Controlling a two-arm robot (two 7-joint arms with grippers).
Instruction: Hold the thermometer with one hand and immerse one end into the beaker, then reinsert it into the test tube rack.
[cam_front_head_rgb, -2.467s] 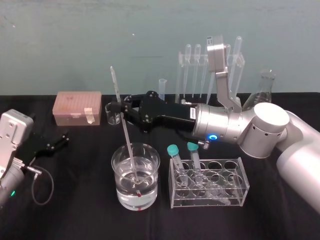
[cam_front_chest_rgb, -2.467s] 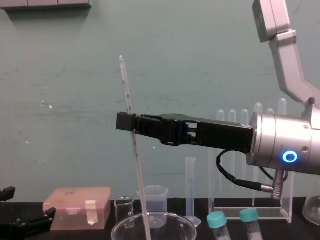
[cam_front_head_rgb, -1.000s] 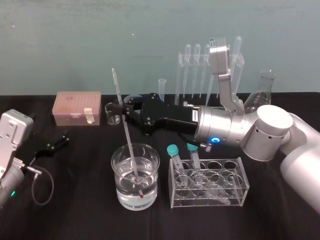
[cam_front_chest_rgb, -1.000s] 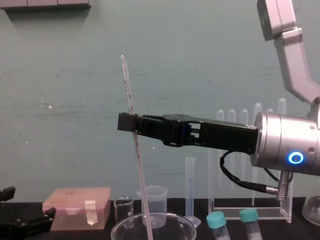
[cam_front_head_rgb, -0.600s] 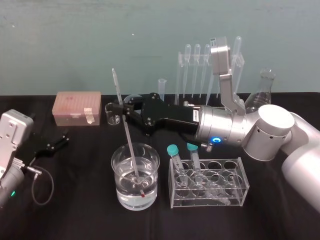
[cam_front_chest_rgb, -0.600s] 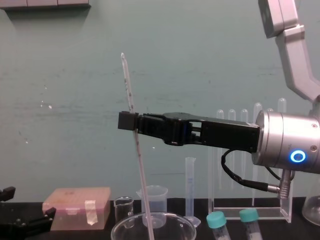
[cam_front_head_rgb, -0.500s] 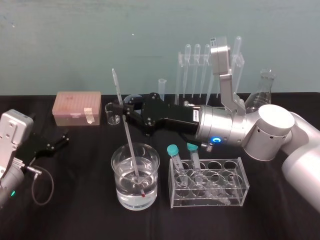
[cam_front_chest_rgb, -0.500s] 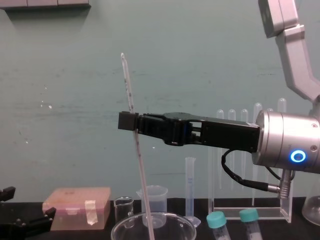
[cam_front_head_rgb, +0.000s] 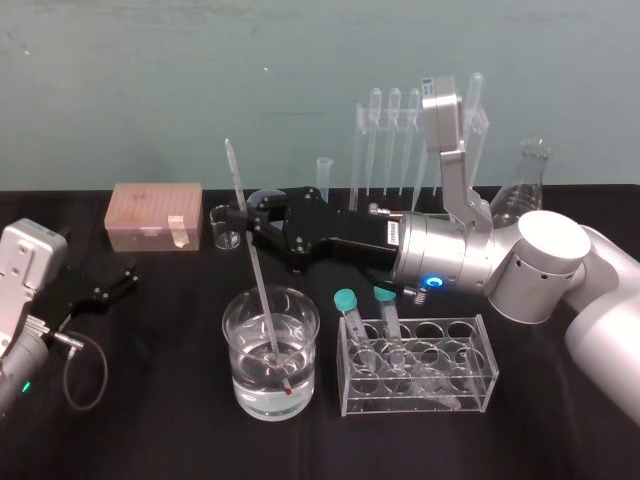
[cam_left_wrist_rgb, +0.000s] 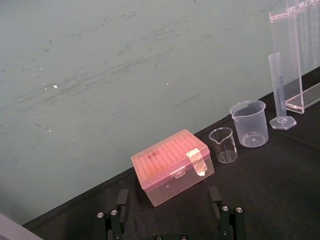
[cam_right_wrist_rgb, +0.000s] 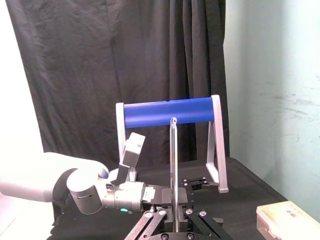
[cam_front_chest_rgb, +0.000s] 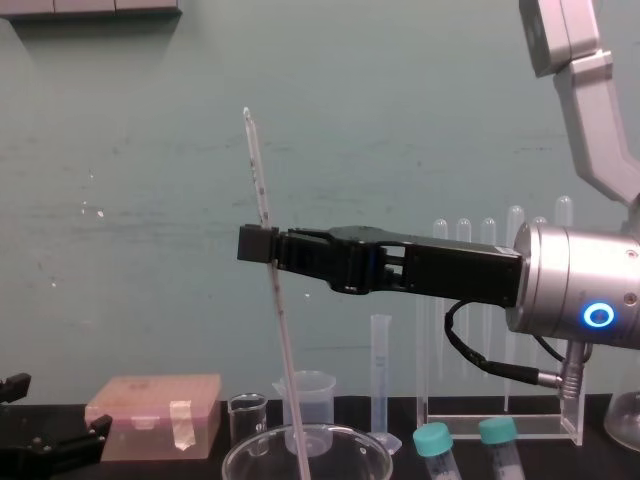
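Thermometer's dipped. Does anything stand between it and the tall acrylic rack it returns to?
Nothing visible seems to block a lift-and-carry. The right tool holds the thermometer in the beaker; the rack stands behind, to the right. Pipettes hang in it, and a graduated cylinder stands by its left end. Left tool parked far left.
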